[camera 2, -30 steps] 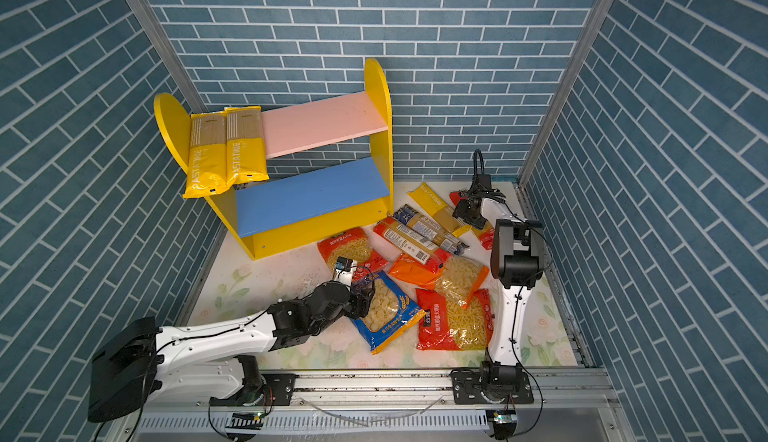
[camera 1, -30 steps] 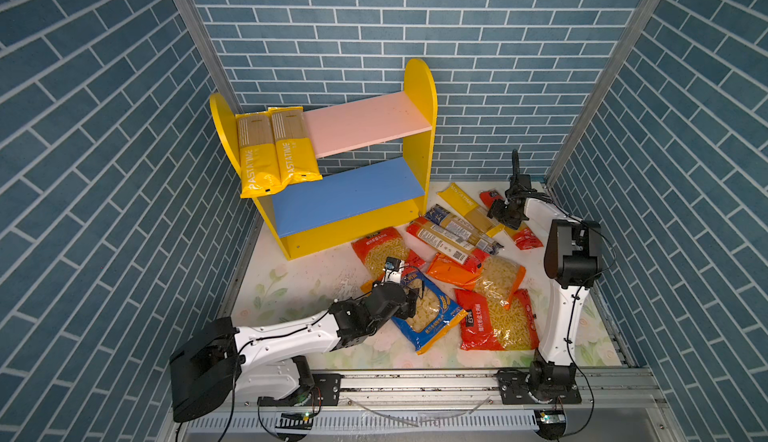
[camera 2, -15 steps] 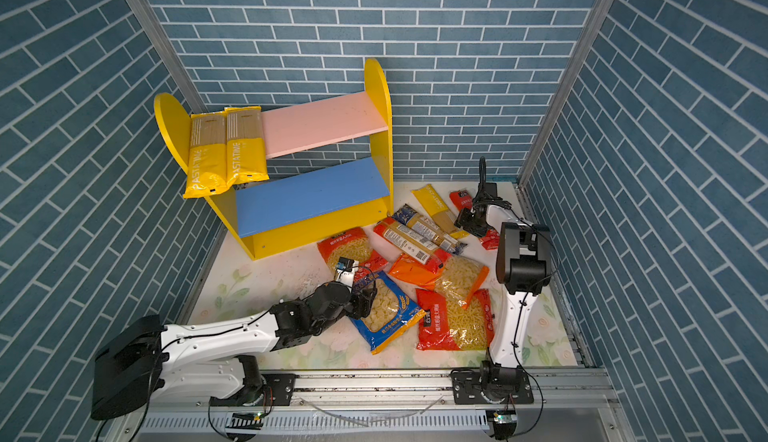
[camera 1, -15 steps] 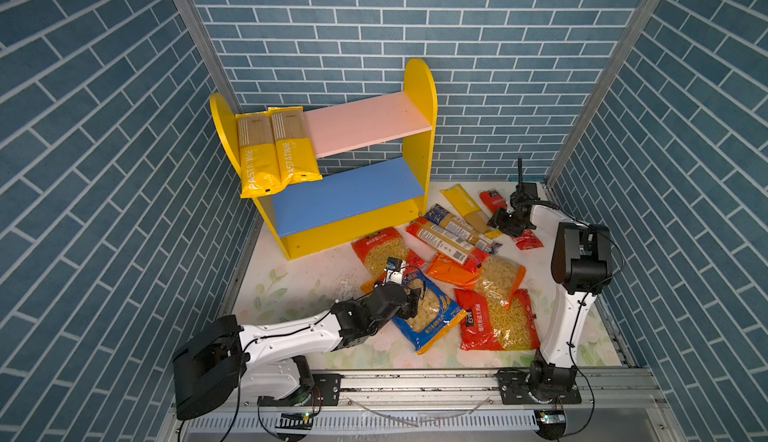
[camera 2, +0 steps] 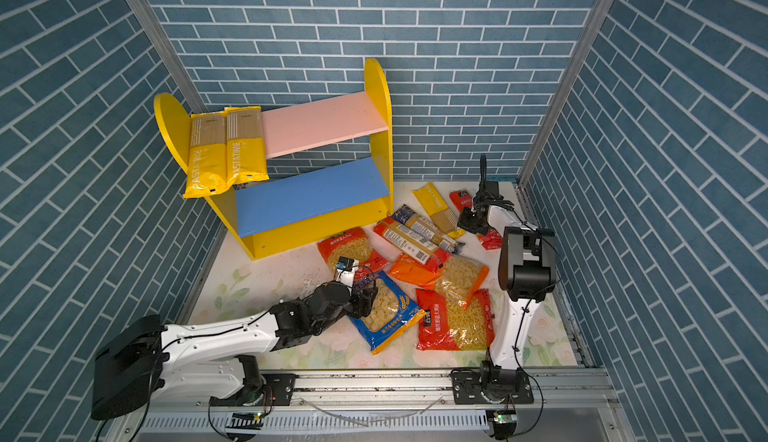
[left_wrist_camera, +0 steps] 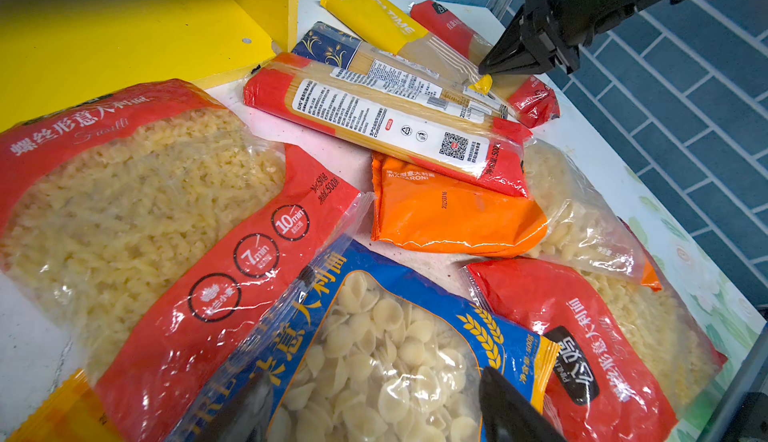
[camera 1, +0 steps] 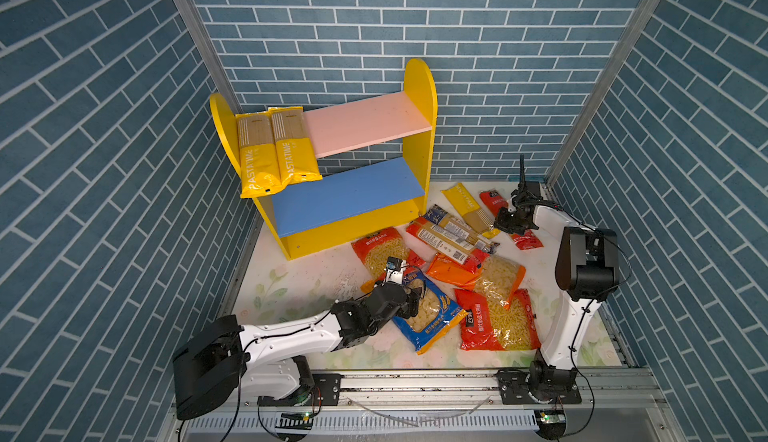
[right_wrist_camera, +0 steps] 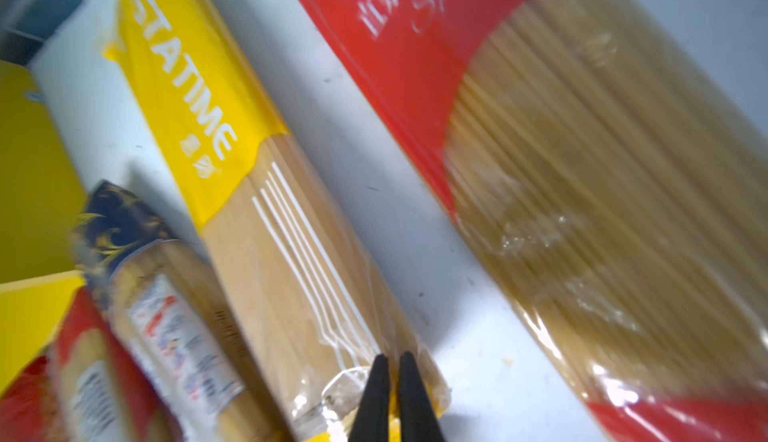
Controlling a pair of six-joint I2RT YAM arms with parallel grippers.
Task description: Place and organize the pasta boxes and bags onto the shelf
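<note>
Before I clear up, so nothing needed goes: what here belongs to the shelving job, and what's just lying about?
Job: shelf; shelved yellow packs; loose yellow pack; red packs; navy pack; red bags; orange bag; blue bag.
Lying about: only fixtures, rail and walls.

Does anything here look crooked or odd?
Yes. The two yellow spaghetti packs on the pink upper board of the shelf stick far past its front edge and droop toward the blue board. Other packs lie overlapping on the table.

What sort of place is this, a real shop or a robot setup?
Most likely a staged robot test cell, not a shop: brick-print panel walls, a left arm and right arm bolted to a metal rail, and a toy-like shelf with pasta packs strewn beside it.
</note>
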